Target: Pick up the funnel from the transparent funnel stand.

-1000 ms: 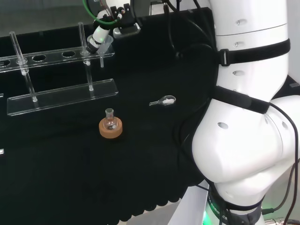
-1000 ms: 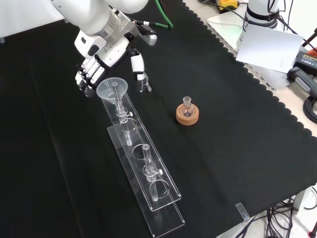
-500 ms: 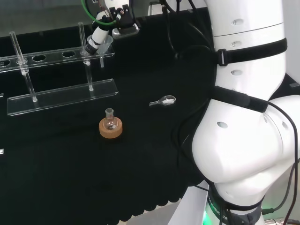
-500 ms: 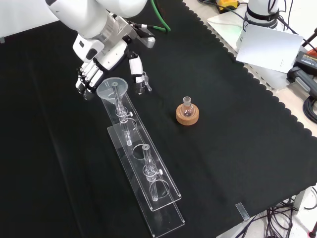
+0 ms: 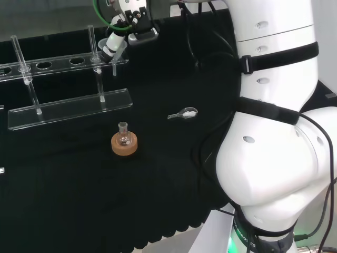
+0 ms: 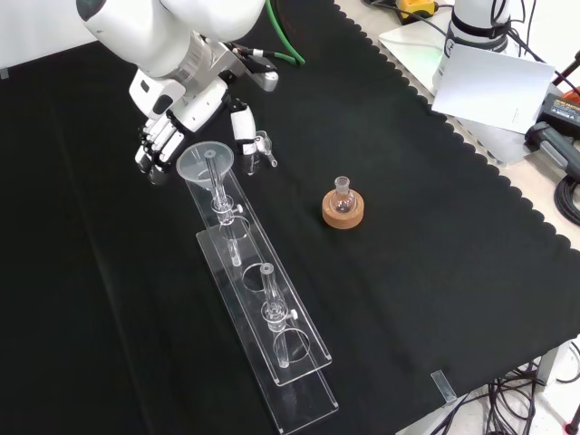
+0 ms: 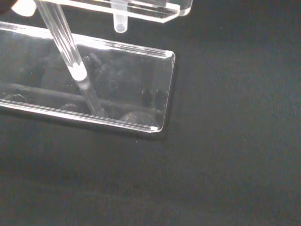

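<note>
A clear funnel [image 6: 206, 164] sits in the end hole of the transparent funnel stand [image 6: 286, 358], its stem hanging down through the upper shelf. The hand [image 6: 169, 120] hovers at that end of the stand. Its fingers [image 6: 149, 150] hang relaxed on the funnel's left in the front view. The thumb [image 6: 241, 132] points down on its right, apart from the rim. In the head view the hand [image 5: 112, 42] is just above the funnel [image 5: 118, 53] at the shelf's right end. The wrist view looks down on the stand's base plate [image 7: 122, 89] and the funnel's stem tip [image 7: 121, 21].
A small round flask on a cork ring [image 6: 343, 208] stands right of the stand in the front view. A small clear scoop [image 5: 183, 113] lies on the cloth, close by the thumb in the front view. The arm's white links [image 5: 274, 132] take up the head view's right.
The hand has drifted a little to the left and down in the front view, still spread about the funnel's rim. The funnel and stand have not moved.
</note>
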